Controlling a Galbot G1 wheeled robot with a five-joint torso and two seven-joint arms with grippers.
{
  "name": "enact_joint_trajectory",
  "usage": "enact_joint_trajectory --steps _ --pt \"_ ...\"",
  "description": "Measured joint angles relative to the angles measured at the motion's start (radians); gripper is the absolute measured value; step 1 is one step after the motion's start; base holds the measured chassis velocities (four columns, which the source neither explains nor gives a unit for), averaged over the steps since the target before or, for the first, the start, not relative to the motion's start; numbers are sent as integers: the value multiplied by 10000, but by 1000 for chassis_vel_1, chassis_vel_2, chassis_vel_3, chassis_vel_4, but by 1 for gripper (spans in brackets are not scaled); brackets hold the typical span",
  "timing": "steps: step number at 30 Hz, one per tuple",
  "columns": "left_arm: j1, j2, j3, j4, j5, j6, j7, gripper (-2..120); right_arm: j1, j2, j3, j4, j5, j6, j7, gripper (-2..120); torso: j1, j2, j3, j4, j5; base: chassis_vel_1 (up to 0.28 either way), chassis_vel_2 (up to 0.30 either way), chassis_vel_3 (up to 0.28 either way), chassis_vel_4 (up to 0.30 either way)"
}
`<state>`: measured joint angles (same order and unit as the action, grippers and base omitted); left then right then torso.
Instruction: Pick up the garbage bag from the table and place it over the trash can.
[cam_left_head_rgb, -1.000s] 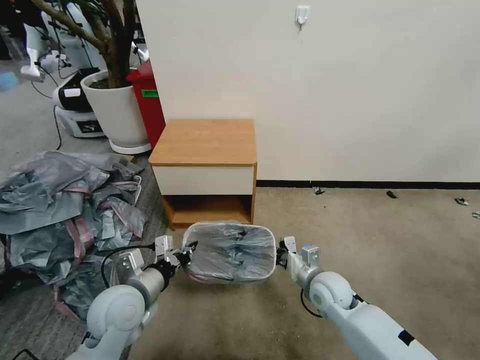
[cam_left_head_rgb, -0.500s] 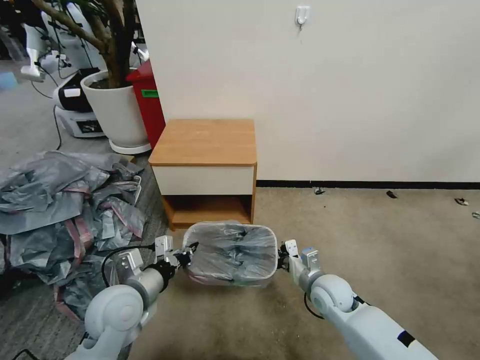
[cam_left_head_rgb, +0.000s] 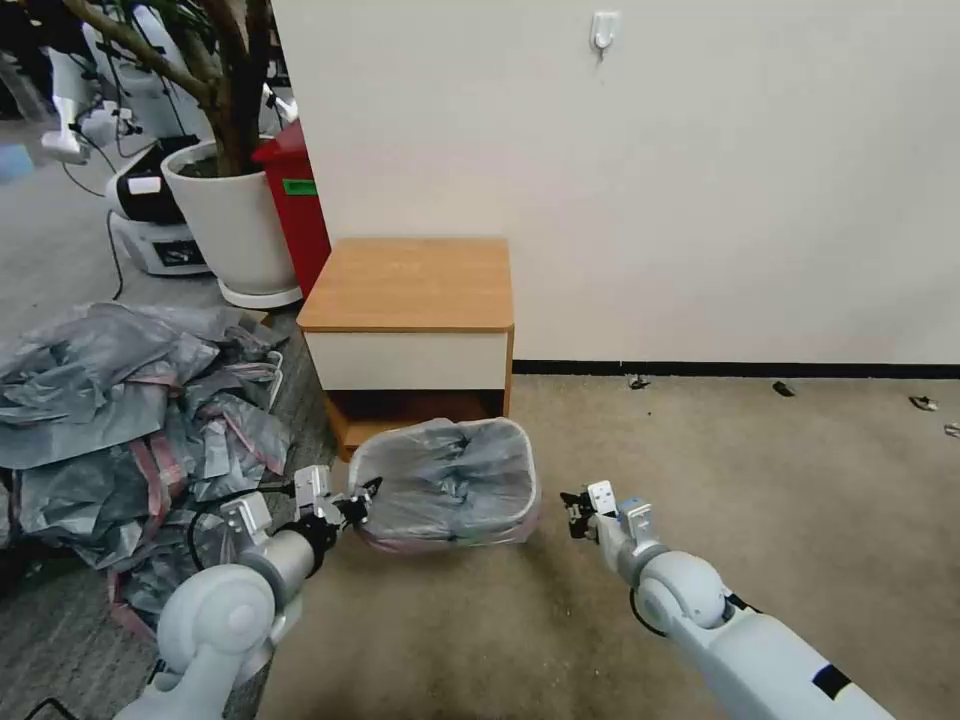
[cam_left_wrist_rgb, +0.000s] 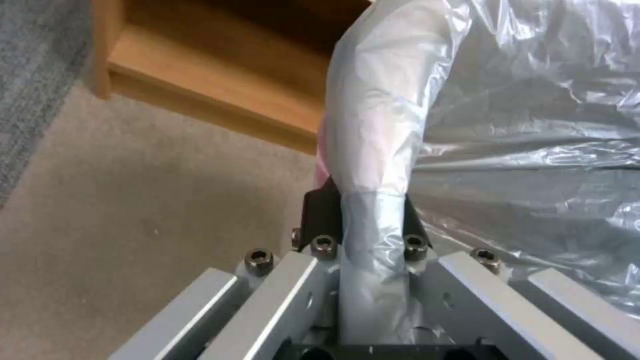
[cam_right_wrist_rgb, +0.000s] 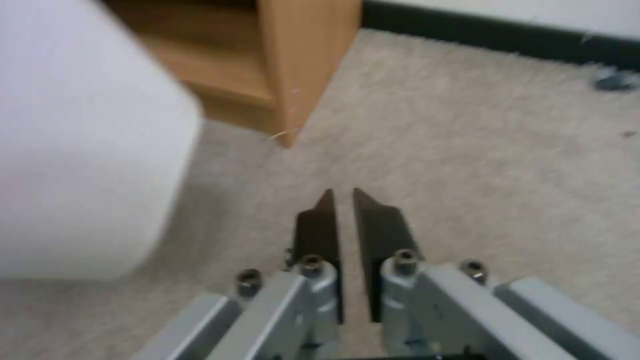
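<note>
On the beige carpet in front of the table, the trash can stands tilted toward the wooden unit's open lower shelf, with the garbage bag draped over its mouth and sagging inside in grey crinkles; a pink-red band of the bag shows along the can's near lower edge. The left gripper is at the can's left rim, its dark fingers clenched on a twisted fold of the bag's film — in the left wrist view the plastic runs straight down between them, with the table's bottom board just beyond. The right gripper hangs over bare carpet just right of the can, apart from it and holding nothing; in the right wrist view its two black fingers stand nearly together with only a thin slit between them, the can's pale wall blurred at one side and the table's side panel ahead. Around the work there is plenty of clutter: a big heap of grey-and-pink bags lies on the floor beside the left arm, a white planter pot with a tree trunk and a red bin crowd the table's far left corner, and small dark scraps dot the carpet along the black baseboard — none of it between the grippers and the can.
</note>
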<state>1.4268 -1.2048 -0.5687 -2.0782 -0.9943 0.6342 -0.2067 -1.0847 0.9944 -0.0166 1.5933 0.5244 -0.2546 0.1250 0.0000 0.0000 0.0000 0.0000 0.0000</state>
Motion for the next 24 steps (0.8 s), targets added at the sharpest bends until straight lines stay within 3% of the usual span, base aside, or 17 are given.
enact_joint_trajectory --steps 6,12,16,18,20,24 --pt "-97 20 90 247 307 -208 -24 2 -432 -467 1018 829 -939 409 158 32 0 0 0 0 2 0 0 0 0" --pt "-100 24 184 364 866 -374 -33 2 -790 -1107 2008 2183 -1789 -187 -142 52 0 0 0 0 0 0 0 0 0" --pt "-77 -52 357 371 1749 -564 -57 2 -1167 -1703 2446 4313 -1691 -756 -887 71 0 0 0 0 0 0 0 0 0" --pt "-68 -70 383 366 1896 -595 -60 2 -1192 -1756 2405 4741 -1590 -860 -984 72 0 0 0 0 -2 0 0 0 0" --pt "-23 -120 461 323 2419 -761 -64 2 -1181 -1828 2061 5800 -1466 -1180 -1185 63 0 0 0 1 -2 0 0 0 0" --pt "50 -140 533 242 2895 -938 -66 2 -1022 -1867 1605 6445 -1600 -1530 -1472 53 0 1 0 1 -1 0 0 0 0"
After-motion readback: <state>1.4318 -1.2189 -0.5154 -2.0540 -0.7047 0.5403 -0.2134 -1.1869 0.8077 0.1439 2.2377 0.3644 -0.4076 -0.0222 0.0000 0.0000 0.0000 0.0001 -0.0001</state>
